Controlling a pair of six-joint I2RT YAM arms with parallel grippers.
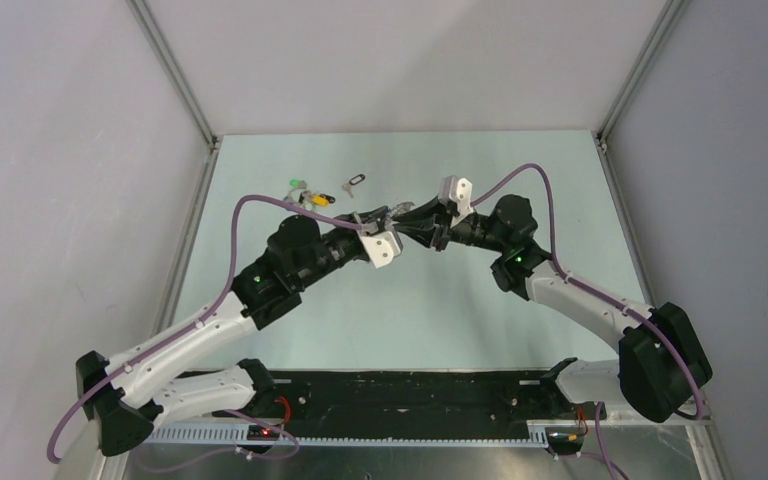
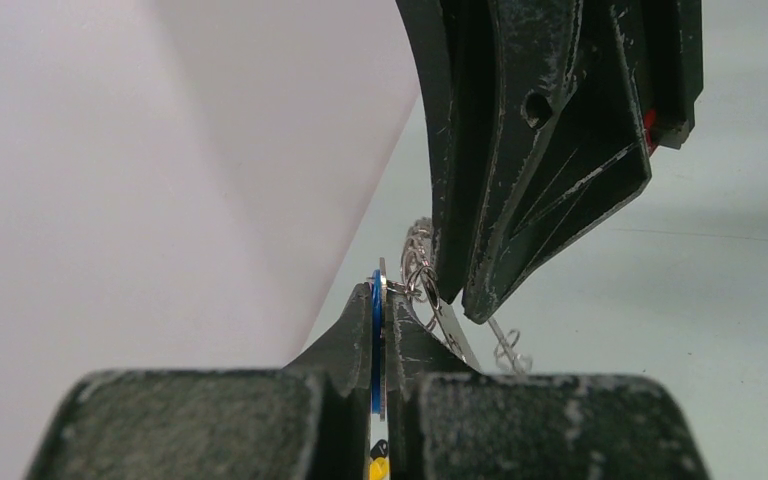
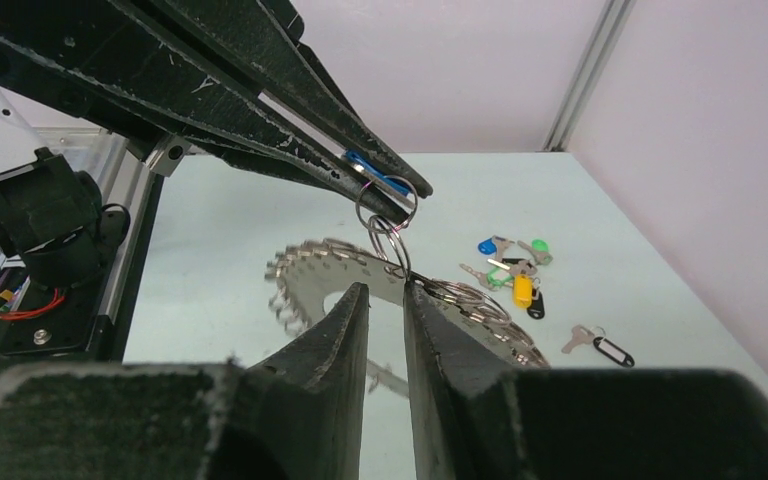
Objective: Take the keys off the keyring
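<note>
As the L gripper (image 3: 398, 192) pinches the blue-tagged key (image 3: 370, 170), the keyring (image 3: 480, 305) w/ its small empty rings hangs at frame centre. R gripper (image 3: 385, 295): jaws narrowly apart at the ring, grip can't be told. Step: freeing one key. Next, probably: R pins ring, L works key off.

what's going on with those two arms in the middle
The left gripper is clamped on a blue-tagged key whose small ring links to the keyring, both held above the table. The right gripper sits at that link, jaws narrowly apart; whether it grips is unclear. Many small empty rings hang on the keyring; a few tagged keys lie loose on the table.
</note>
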